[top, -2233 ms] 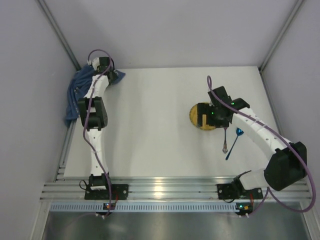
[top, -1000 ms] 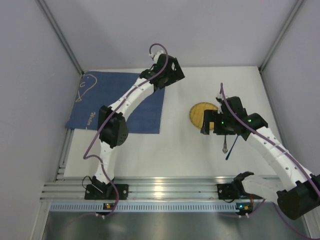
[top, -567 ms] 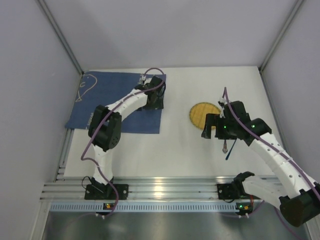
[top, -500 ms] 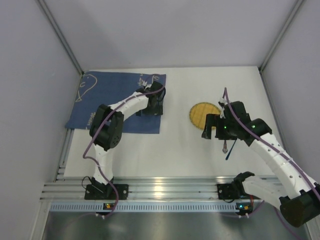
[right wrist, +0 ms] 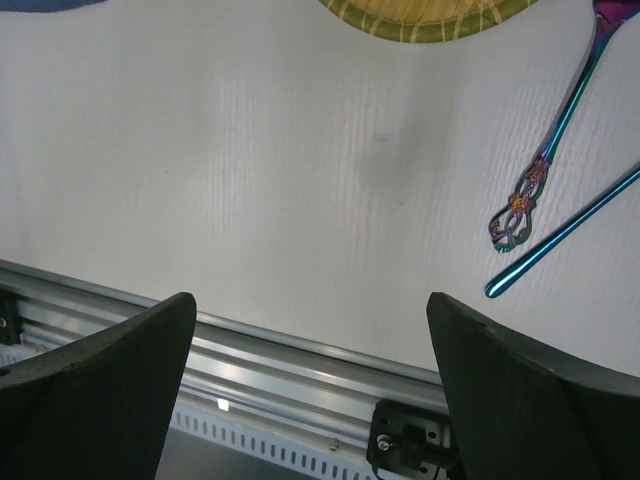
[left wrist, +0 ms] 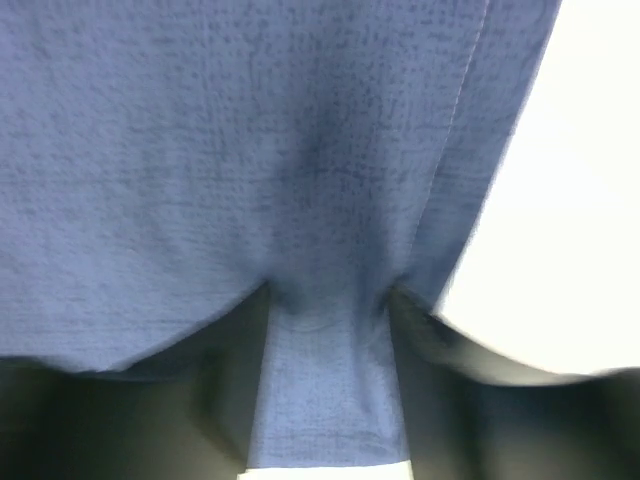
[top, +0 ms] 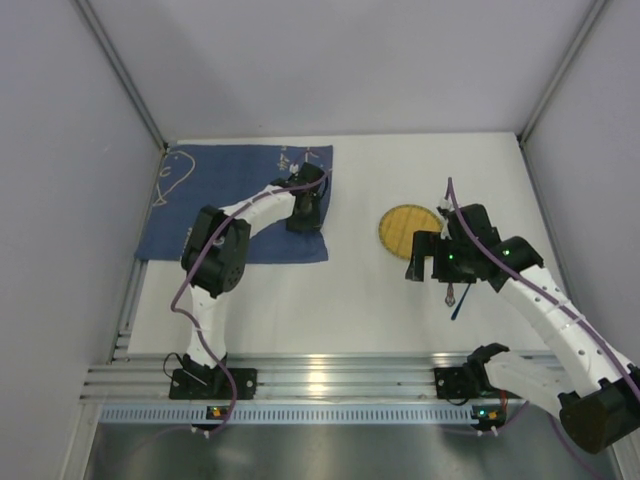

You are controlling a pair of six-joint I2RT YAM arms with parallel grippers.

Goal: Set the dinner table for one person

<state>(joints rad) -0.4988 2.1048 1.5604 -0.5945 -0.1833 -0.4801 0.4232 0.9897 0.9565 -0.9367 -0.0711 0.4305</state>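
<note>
The white dinner table [top: 350, 300] carries a blue cloth mat [top: 240, 200], spread flat at the back left. My left gripper [top: 305, 208] sits low on the mat's right edge. In the left wrist view it [left wrist: 328, 330] is closing on a fold of the mat [left wrist: 250, 150], which bunches between the fingers. A round yellow plate [top: 405, 222] lies right of centre. My right gripper [top: 420, 262] hangs open and empty over the table just in front of the plate; the right wrist view shows it [right wrist: 310, 300] with its jaws wide apart.
An iridescent utensil [right wrist: 545, 165] and a blue-handled utensil [right wrist: 570, 235] lie side by side right of the plate [right wrist: 430, 15]; both also show in the top view [top: 456, 298]. An aluminium rail [top: 330, 378] runs along the near edge. Grey walls enclose three sides.
My left gripper came down from above the mat's far right corner onto its right edge and drew nearer. The mat went from a bunched heap to being spread flat. My right arm has drawn nearer, from over the plate to in front of it.
</note>
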